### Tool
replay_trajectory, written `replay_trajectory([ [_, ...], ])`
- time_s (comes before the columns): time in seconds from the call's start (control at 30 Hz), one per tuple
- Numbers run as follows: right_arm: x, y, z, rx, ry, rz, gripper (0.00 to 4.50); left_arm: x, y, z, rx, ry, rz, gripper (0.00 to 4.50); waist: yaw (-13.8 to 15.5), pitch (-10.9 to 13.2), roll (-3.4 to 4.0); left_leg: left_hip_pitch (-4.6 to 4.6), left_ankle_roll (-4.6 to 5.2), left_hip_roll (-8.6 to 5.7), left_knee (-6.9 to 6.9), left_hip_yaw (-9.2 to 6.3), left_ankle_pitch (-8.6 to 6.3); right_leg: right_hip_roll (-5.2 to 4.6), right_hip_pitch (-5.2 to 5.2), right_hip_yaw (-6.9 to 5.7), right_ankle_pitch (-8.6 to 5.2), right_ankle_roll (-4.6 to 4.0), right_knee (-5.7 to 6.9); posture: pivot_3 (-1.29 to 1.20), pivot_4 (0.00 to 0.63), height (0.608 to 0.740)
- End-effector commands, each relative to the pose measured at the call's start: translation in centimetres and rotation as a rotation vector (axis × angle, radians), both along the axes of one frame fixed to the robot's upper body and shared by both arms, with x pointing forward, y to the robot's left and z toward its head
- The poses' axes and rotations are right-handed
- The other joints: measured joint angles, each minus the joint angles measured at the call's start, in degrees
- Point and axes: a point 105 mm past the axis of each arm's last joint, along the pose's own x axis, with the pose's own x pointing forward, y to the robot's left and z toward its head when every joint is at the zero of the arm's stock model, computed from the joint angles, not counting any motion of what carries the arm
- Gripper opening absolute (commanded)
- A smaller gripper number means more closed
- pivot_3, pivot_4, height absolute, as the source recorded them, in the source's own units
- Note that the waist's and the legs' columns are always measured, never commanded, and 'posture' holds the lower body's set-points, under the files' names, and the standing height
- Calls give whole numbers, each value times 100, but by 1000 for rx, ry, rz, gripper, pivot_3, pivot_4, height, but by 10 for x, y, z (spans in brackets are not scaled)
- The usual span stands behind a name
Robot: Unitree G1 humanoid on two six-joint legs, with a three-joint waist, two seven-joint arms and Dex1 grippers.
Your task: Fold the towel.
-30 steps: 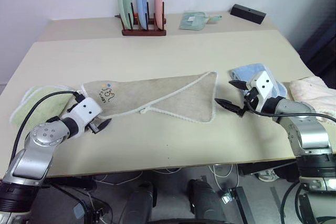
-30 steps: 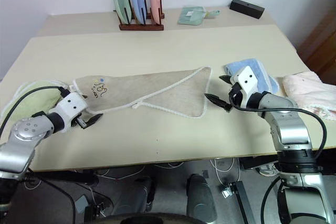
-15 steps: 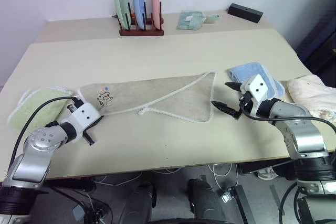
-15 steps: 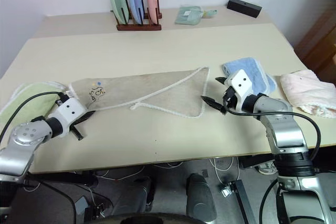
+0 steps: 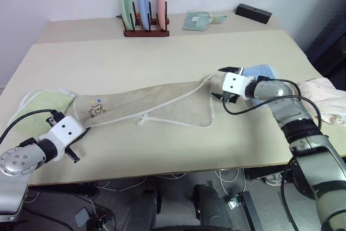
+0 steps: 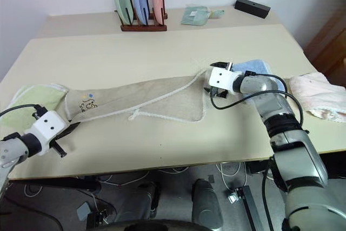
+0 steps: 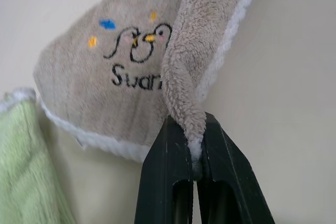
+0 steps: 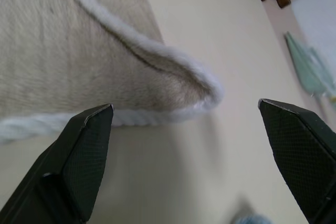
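- Two changes since a second ago. First: the left gripper (image 7: 194, 145), then spread beside the towel (image 5: 157, 104), now has its fingers pressed together on the towel's logo-end edge, near the table's (image 5: 162, 58) front left.
- Second: the right gripper (image 5: 226, 84) has advanced to the towel's far corner, where we find its fingers spread wide, the corded corner lying between them, ungripped.
- The towel lies stretched across the table between both arms, beside the green towel (image 5: 40, 106).
- We judge one end secured; the second pinch remains outstanding before any fold.
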Motion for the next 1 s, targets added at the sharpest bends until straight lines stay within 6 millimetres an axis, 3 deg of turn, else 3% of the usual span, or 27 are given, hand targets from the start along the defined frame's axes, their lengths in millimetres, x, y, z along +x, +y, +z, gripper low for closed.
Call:
replay_trajectory([
  [0.03,11,13,16,-109,-140,67,4500,-1,1,8,7,-37,2,101,-25,0,1,0,0,0,-3,0,0,0,-2,0,0,0,0,0,150,740],
  [0.33,27,44,18,-267,-218,127,4500,-5,4,-7,-33,-24,6,101,-135,0,1,2,-3,1,-14,-5,1,3,-6,1,0,-2,4,0,150,740],
  [0.47,31,45,18,-299,-236,119,3301,-9,2,-12,-50,-23,16,0,-126,1,2,2,-3,0,-14,-6,2,3,-8,1,0,-2,9,0,150,740],
  [0.67,31,42,21,-274,-263,112,262,-15,2,-17,-55,-11,27,0,-135,1,4,2,-3,-1,-14,-6,2,3,-9,2,0,-2,12,0,150,740],
  [0.83,32,33,41,-221,-307,88,122,-1,1,-3,-117,-89,34,0,-111,3,7,3,-3,-1,-14,-5,2,3,-9,2,0,-2,13,0,150,740],
  [0.93,35,24,68,-188,-359,47,122,28,2,23,-168,-205,44,0,-89,4,8,1,-6,-3,-6,-9,3,3,-6,1,1,-3,17,0,150,740],
  [1.0,38,17,97,-178,-427,3,122,56,7,53,-177,-323,73,0,-105,8,8,1,-11,-3,-2,-13,7,5,-7,0,2,-5,21,0,150,740],
])
